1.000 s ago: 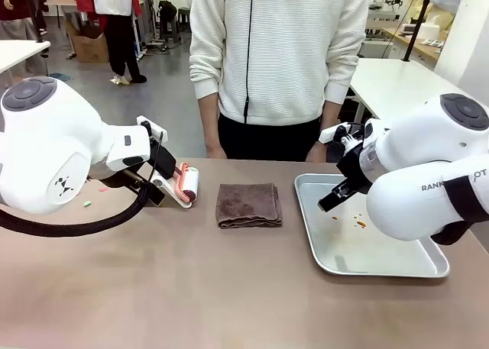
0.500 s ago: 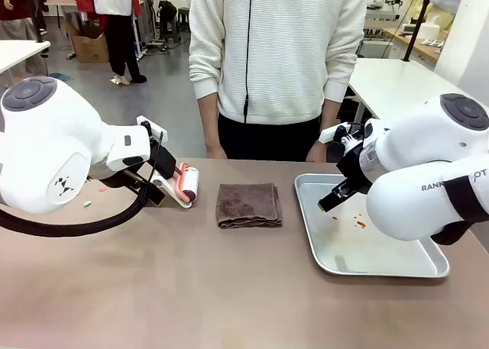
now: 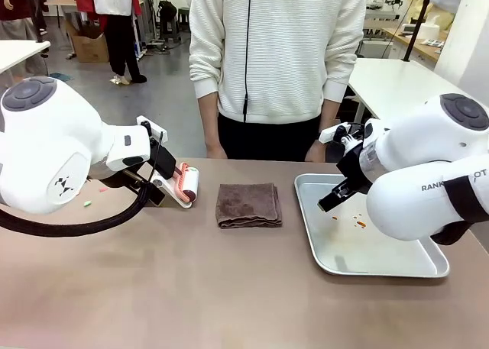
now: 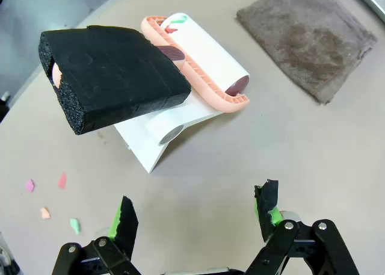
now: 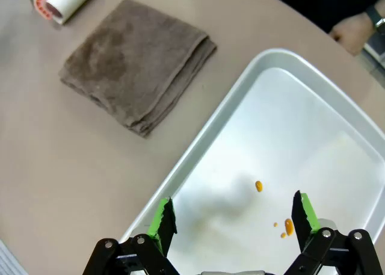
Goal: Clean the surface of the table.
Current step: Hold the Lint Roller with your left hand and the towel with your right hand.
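One cloth [image 3: 248, 205], tray [image 3: 386, 248] and roller [image 3: 190, 185] on table [image 3: 191, 288]

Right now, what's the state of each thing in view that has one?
left gripper: open, empty, over the table
right gripper: open, empty, over the tray
lint roller: propped on its white stand, not held
cloth: folded, lying flat
tray: flat on the table, a few orange specks inside
table: small coloured scraps lying on it

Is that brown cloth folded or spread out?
Folded: the brown cloth lies as a neat square with stacked layers at its edge.
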